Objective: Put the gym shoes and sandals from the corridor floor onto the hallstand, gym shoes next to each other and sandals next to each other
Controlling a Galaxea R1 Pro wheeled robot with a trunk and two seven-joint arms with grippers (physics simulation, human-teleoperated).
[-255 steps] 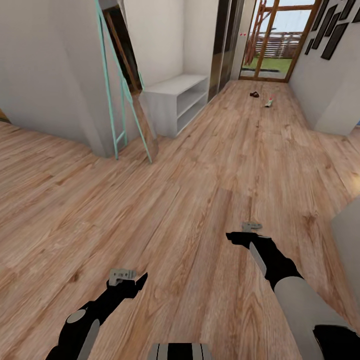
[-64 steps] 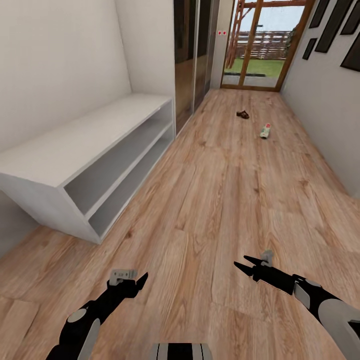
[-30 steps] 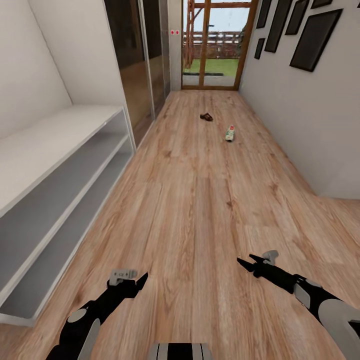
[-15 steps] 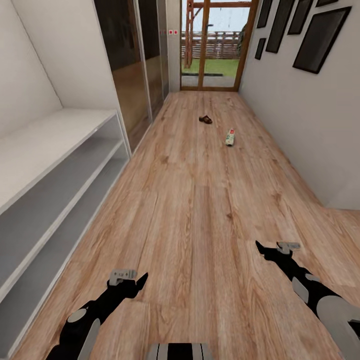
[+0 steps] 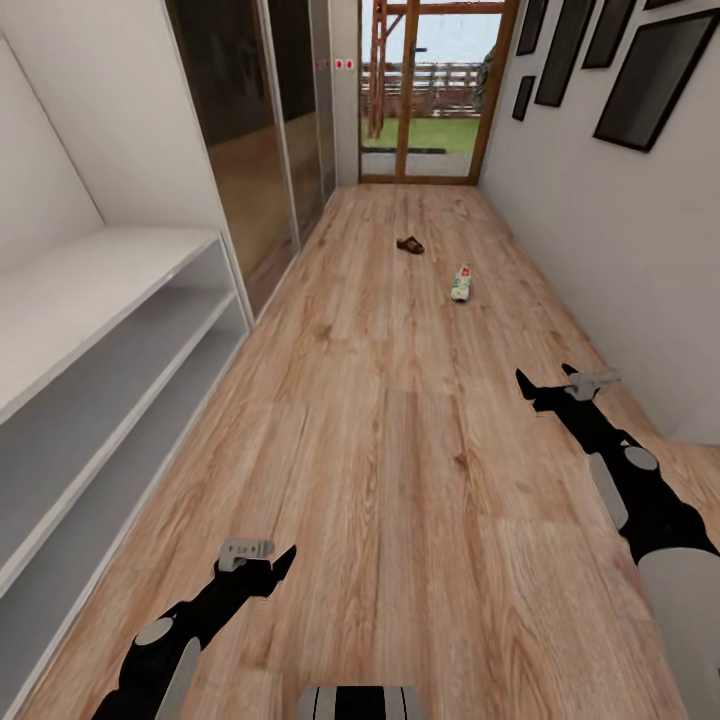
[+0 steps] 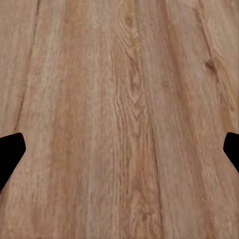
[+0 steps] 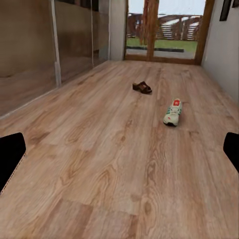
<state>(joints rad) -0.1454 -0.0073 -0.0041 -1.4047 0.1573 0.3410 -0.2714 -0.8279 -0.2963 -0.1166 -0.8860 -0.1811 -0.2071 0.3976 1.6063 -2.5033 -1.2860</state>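
Right gripper (image 5: 553, 388) is rising, fingers spread like the left gripper (image 5: 262, 560); gym shoe (image 5: 461, 282) is lying lengthwise along the corridor beyond it, near the sandal (image 5: 410, 245).

Black arms with grey joint caps, black pointed gripper (image 5: 258, 563) fingers, grey wrist brackets

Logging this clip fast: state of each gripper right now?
Left gripper: open, holding nothing.
Right gripper: open, holding nothing.

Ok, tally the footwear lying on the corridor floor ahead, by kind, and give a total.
Gym shoes: 1, white, on the floor
Sandals: 1, dark brown, farther down the corridor
Total: 2
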